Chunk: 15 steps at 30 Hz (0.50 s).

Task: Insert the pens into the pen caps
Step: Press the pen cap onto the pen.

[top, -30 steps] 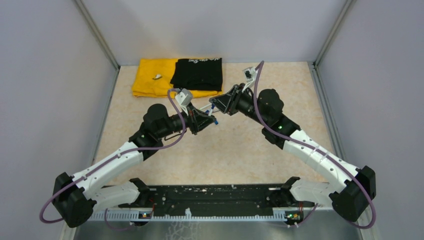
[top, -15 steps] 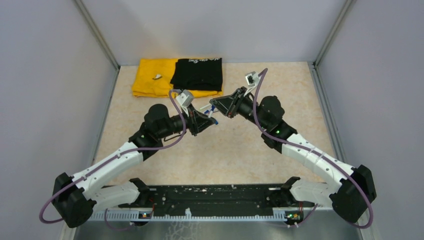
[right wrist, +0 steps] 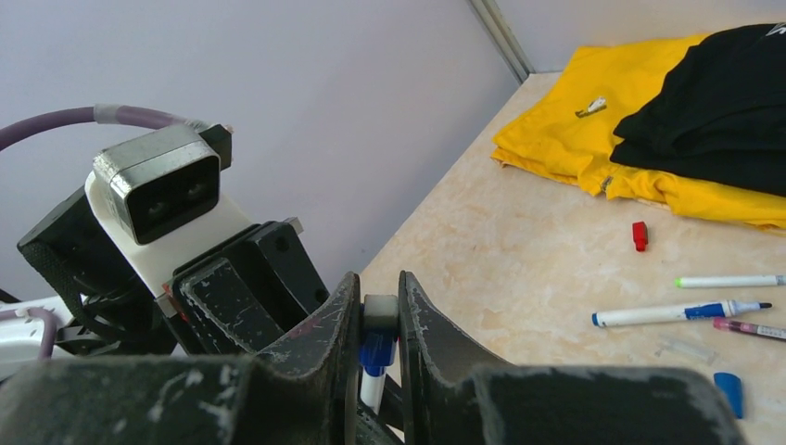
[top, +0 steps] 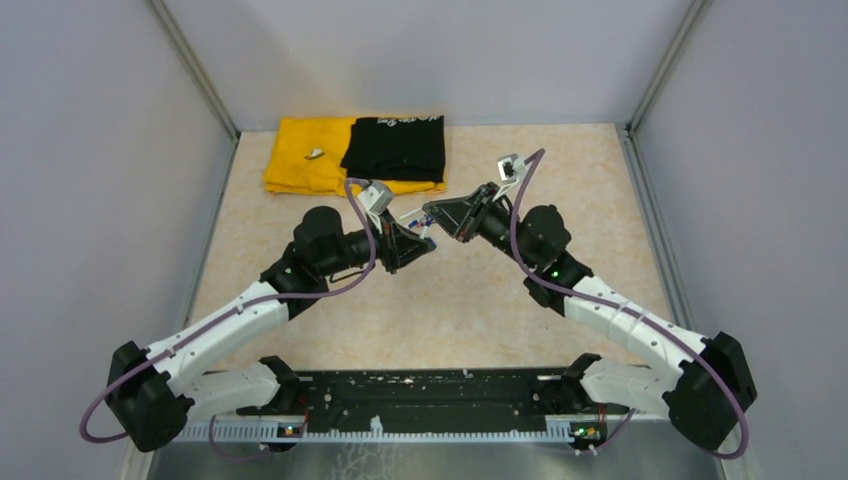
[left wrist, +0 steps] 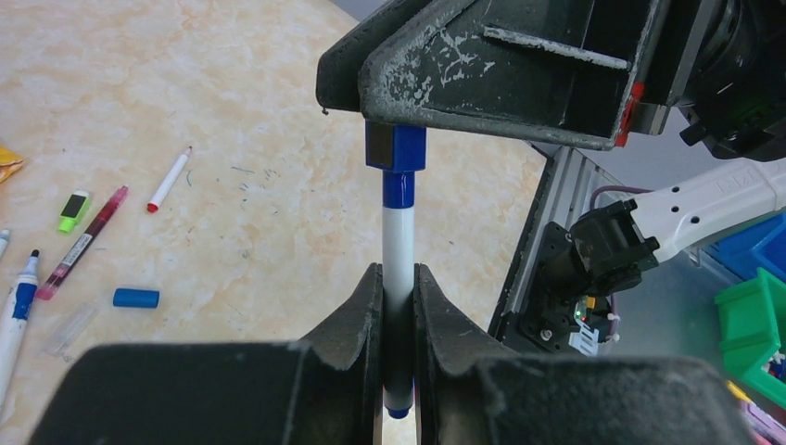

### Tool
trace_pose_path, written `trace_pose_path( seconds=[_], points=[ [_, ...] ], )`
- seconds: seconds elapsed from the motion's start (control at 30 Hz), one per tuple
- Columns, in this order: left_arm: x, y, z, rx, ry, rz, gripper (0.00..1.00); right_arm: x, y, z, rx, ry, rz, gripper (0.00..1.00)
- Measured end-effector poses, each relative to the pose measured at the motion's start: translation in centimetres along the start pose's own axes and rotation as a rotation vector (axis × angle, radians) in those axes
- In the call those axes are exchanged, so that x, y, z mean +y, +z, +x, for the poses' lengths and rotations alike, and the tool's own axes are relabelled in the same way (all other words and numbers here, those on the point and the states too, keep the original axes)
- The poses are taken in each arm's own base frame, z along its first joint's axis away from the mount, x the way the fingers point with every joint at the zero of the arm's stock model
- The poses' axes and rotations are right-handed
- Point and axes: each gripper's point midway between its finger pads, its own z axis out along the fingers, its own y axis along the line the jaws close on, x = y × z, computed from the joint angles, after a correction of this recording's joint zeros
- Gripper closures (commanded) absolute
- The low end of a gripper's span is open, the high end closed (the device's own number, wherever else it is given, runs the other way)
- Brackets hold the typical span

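My left gripper [left wrist: 398,278] is shut on a white pen [left wrist: 399,236] with blue ends and holds it above the table. The pen's upper blue end sits in the mouth of a blue pen cap [left wrist: 396,148]. My right gripper [right wrist: 379,297] is shut on that cap [right wrist: 377,352]; the white barrel [right wrist: 373,389] shows below it. In the top view the left gripper [top: 413,243] and the right gripper [top: 432,214] meet tip to tip at mid-table. Loose on the table are a red-tipped pen [left wrist: 170,179], a maroon pen [left wrist: 83,243], a blue-tipped pen [right wrist: 681,313] and a green-tipped pen [right wrist: 728,280].
Loose caps lie among the pens: blue [left wrist: 135,298], green-yellow [left wrist: 72,209], red [right wrist: 639,235] and a clear one [right wrist: 686,349]. A yellow cloth [top: 310,155] and a black cloth [top: 395,147] lie at the back. Aluminium rails edge the table.
The two grippers have drawn closer together, and less of the pen shows between them. The right wrist has swung a little to the right and lower.
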Motion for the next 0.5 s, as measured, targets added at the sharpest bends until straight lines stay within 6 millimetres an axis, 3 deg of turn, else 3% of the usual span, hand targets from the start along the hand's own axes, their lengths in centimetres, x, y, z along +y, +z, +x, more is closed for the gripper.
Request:
trace_pose_path(
  seconds=[0.5],
  points=[
    [-0.1,0.2,1.3,0.052,-0.028,0.003,1.00,-0.7,-1.0,1.2,-0.077,0.051,0.050,1.00]
  ],
)
